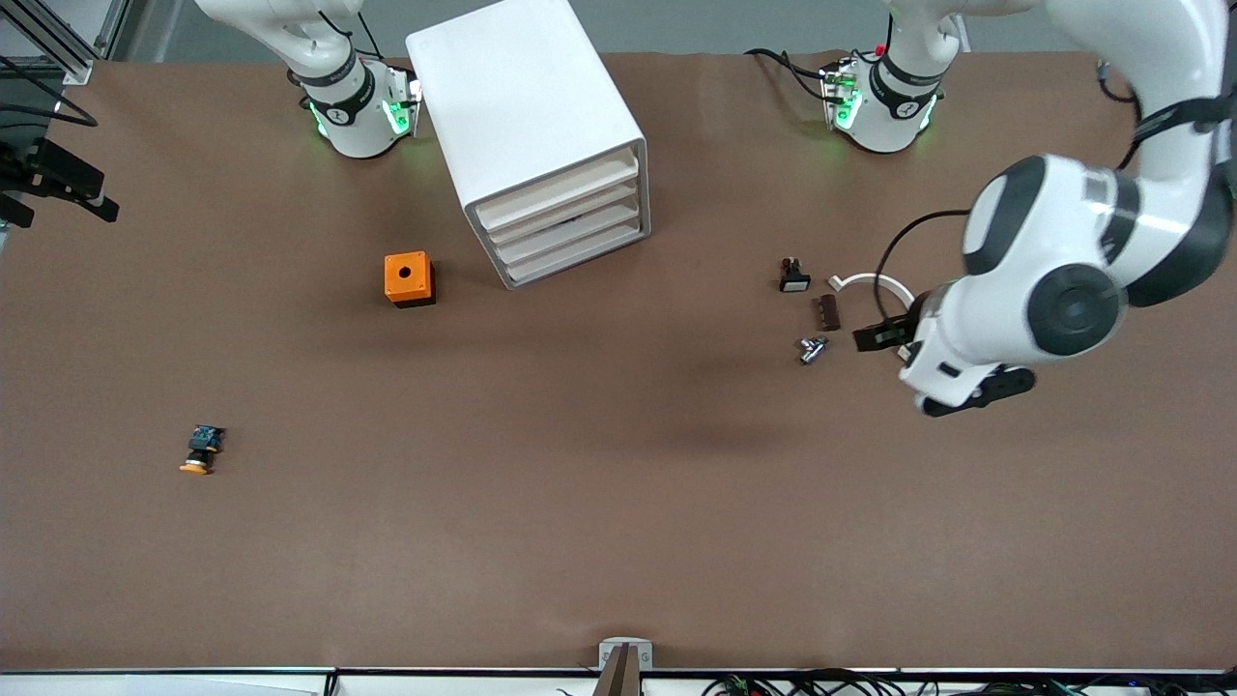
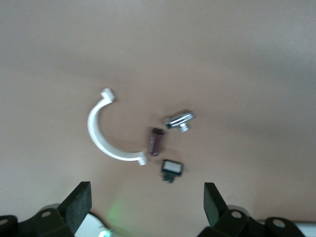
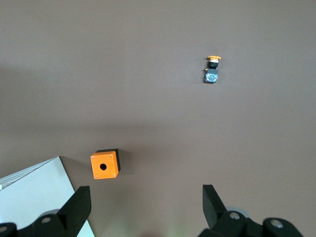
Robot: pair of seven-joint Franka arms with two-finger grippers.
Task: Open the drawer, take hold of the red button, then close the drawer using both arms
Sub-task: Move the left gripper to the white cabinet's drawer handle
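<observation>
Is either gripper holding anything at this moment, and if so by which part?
Nothing is held. The left gripper hangs open over small parts on the table; the right gripper is open too, with bare table between its fingers.

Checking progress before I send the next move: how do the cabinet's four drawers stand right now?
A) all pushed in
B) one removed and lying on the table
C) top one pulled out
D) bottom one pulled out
A: the cabinet shows four drawer fronts flush in its face, none sticking out.
</observation>
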